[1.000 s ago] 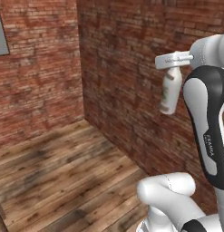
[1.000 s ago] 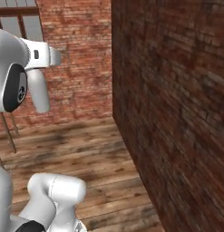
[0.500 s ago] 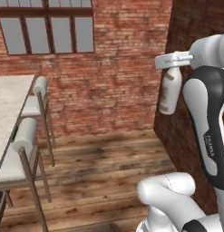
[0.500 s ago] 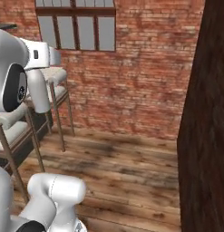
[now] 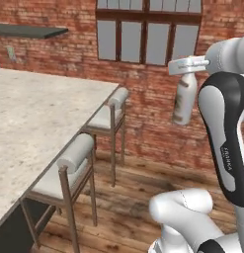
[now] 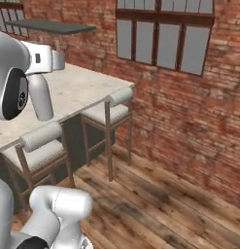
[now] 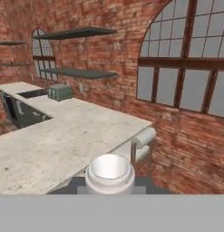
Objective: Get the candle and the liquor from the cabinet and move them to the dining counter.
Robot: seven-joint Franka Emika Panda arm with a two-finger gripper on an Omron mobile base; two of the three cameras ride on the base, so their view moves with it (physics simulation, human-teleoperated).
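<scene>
Left base view: beige counter (image 5: pixel 39 118) with two stools (image 5: pixel 69 163) along its edge, brick wall and window (image 5: pixel 148 32) beyond | my gripper (image 5: pixel 188 65) clenched on bottle (image 5: pixel 184 99) neck, hanging beside the counter, over wood floor

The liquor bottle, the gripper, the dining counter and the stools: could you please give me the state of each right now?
liquor: upright, hanging by its neck in the air, off the counter.
gripper: shut on the liquor's neck.
dining counter: the part of its top in view is bare; the liquor is not yet set on it.
stools: upright, tucked along the counter's edge.
</scene>
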